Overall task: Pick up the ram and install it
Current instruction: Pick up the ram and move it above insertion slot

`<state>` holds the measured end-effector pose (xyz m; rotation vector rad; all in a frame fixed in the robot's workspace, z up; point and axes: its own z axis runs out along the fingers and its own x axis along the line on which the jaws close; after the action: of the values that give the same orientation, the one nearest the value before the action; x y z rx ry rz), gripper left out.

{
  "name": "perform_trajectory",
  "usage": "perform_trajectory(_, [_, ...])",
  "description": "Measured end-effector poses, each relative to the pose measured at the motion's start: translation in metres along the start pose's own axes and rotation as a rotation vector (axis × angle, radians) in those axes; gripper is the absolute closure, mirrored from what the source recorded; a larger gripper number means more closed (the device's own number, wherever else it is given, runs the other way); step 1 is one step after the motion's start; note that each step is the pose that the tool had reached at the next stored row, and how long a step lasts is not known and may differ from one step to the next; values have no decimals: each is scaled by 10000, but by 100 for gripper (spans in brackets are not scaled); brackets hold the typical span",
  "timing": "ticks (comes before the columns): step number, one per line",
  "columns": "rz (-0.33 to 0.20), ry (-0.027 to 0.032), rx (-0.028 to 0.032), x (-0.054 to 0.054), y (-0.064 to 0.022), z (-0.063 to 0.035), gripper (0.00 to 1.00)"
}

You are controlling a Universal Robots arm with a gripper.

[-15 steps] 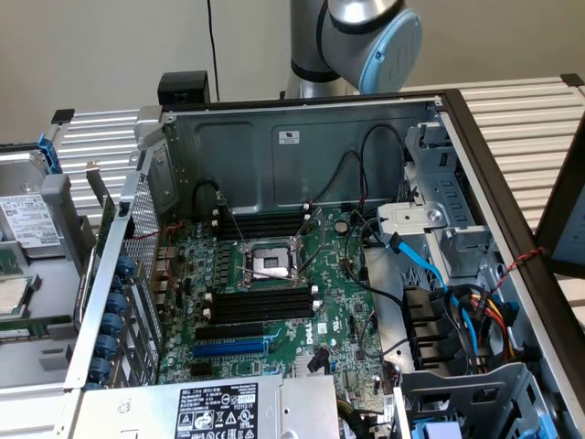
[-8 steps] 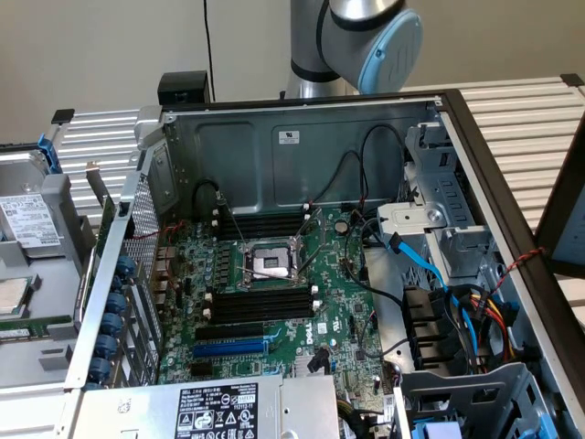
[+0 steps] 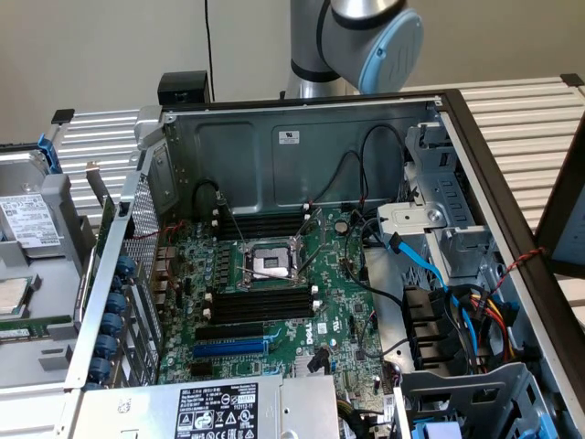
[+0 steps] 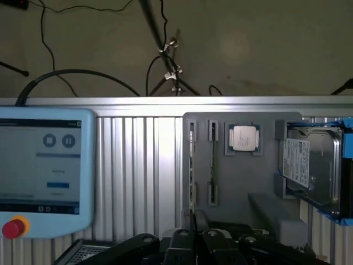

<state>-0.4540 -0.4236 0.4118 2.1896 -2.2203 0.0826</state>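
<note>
The ram (image 4: 191, 165) is a thin green stick held on edge in my gripper over the grey parts tray (image 4: 242, 187). In the exterior view another ram (image 3: 37, 324) stick shows as a green strip in the tray at the exterior view's left, outside the computer case. My gripper (image 4: 197, 234) hovers over the tray with its black fingers (image 4: 182, 243) close together, shut on the stick. The stick is held between the fingertips. The motherboard's black memory slots (image 3: 260, 306) lie below the processor socket (image 3: 270, 265).
The tray also holds a processor (image 4: 244, 138) and a hard drive (image 4: 309, 165). A teach pendant (image 4: 44, 171) lies on the ribbed metal table beside the tray. The open case (image 3: 302, 146) has cables and a drive cage (image 3: 439, 247) on the exterior view's right. The arm's joint (image 3: 366, 37) stands behind the case.
</note>
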Motion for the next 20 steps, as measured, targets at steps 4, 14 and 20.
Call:
perform_trajectory(4, [4,0,1,0,-94,-12,88])
perform_trajectory(14, [8,4,0,-3,-355,-29,88])
perform_trajectory(20, [8,8,1,-4,-458,-30,88])
